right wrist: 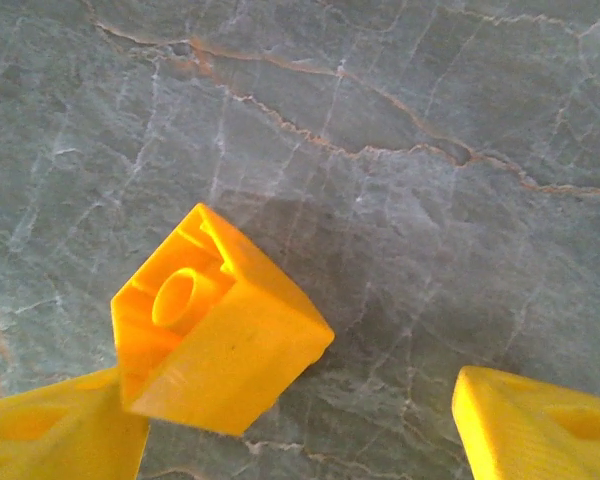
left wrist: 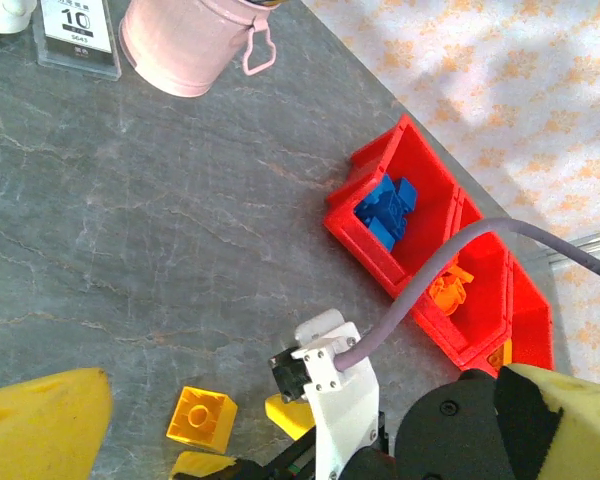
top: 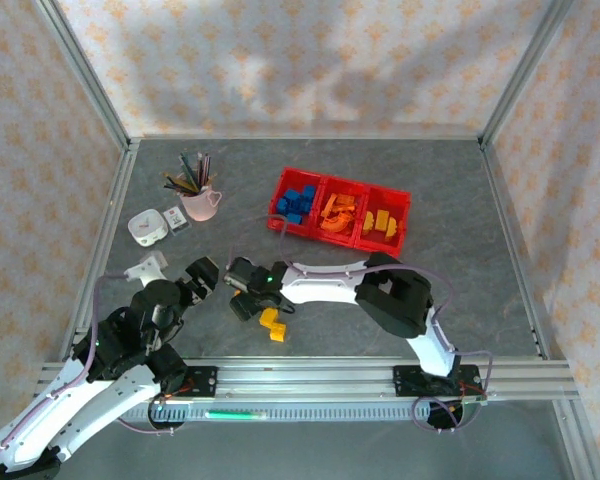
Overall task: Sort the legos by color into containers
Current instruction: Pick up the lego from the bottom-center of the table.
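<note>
Red bins (top: 321, 195) sit in the upper centre of the top view, three in a row and already mostly filled. Blue legos (top: 298, 204) are in the left one, orange legos (top: 338, 212) in the middle, yellow legos (top: 382, 225) in the right. No mixed colours that I can make out. Task looks nearly done.

Left over: loose yellow bricks (top: 272, 324) on the grey table (top: 460, 270), lower centre of the top view, well apart from the bins. Two are clear there. The left wrist view hints at a third, partly hidden behind the right arm, so the count is not sure. Every loose one I can make out is yellow.

Right gripper (right wrist: 295, 440) is low over one brick (right wrist: 215, 325), jaws wide open. One finger (right wrist: 50, 430), lower left of the right wrist view, is touching or just beside the brick; can't tell which. The other finger, lower right, is well apart from it. The brick sits tilted, with a round stud or tube on the face toward the camera. Not gripped.

Left gripper (top: 202, 280), lower left of the top view, is near the loose bricks and holds nothing. Its fingers (left wrist: 40, 420) are at the bottom corners of the left wrist view, spread wide. Pink cup (top: 200, 203), upper left, is not part of the job.

What's left, as I judge it: close on this brick, carry it to the right bin with the yellows, then do the same for the other one or two. The tilted brick may turn or slip as the jaws close.
</note>
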Robot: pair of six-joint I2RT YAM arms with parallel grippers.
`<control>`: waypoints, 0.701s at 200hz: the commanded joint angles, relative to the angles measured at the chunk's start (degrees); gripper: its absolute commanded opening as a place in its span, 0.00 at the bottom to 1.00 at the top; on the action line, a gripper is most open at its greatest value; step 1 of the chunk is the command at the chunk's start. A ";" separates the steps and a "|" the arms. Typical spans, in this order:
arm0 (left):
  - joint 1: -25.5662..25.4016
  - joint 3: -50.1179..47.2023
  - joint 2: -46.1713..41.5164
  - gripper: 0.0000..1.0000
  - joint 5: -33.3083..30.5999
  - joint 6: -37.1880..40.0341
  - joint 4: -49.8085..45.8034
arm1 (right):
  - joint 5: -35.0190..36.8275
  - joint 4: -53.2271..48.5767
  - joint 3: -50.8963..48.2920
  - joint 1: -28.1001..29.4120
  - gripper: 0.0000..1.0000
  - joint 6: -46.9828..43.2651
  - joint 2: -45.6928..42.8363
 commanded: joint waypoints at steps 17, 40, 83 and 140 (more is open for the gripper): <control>0.36 0.42 -0.57 0.99 -1.95 -0.49 -0.88 | 6.83 -1.86 5.28 -0.43 0.78 -0.92 3.32; 0.36 0.49 -0.56 0.99 -2.13 -0.37 -0.67 | 7.33 -1.98 7.22 -1.61 0.76 -0.35 4.29; 0.36 0.33 -0.48 0.99 -2.42 -0.22 -0.44 | 6.30 -2.79 9.80 -1.72 0.65 -1.72 6.57; 0.36 0.05 -0.48 0.99 -2.39 -0.06 -0.11 | 4.56 -2.38 9.36 -1.78 0.46 -0.30 6.72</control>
